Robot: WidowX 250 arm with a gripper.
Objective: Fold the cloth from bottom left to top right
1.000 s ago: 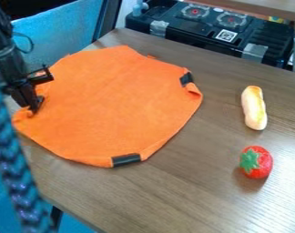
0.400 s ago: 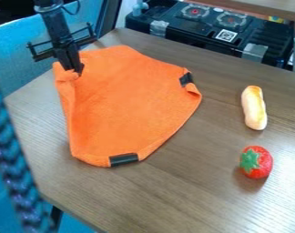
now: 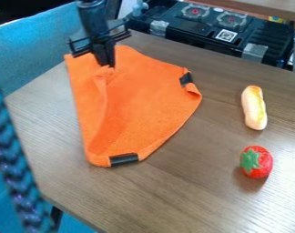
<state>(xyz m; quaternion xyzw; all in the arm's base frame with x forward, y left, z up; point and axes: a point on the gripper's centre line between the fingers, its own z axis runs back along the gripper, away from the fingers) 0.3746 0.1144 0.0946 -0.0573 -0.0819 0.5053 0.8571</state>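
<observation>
Orange cloth (image 3: pixel 147 107) lies on a wood-grain table (image 3: pixel 192 195), left of centre in the camera view, its upper left part pinched in the closed tips of a black gripper (image 3: pixel 107 66) that hangs down from the top edge. A loose ridge runs from the pinch down the cloth's left side. One black strip (image 3: pixel 124 159) marks the lower edge, another black strip (image 3: pixel 185 79) the right corner, where the hem curls. To the right, well apart from the cloth, a pale toy bread (image 3: pixel 254 109) with a yellowish-brown top lies lengthwise above a red strawberry (image 3: pixel 263 164), its green leaves turned toward the cloth. Brown, with darker streaks of grain, the tabletop catches a pale sheen at right. Beyond its far edge sits a black stove (image 3: pixel 198 25) with two round burners, strips of tape and a black-and-white square code. Blue material (image 3: pixel 31 57) spreads behind the table at upper left; a dark blue braided cord (image 3: pixel 15 168) slants down the near left, out of focus.
</observation>
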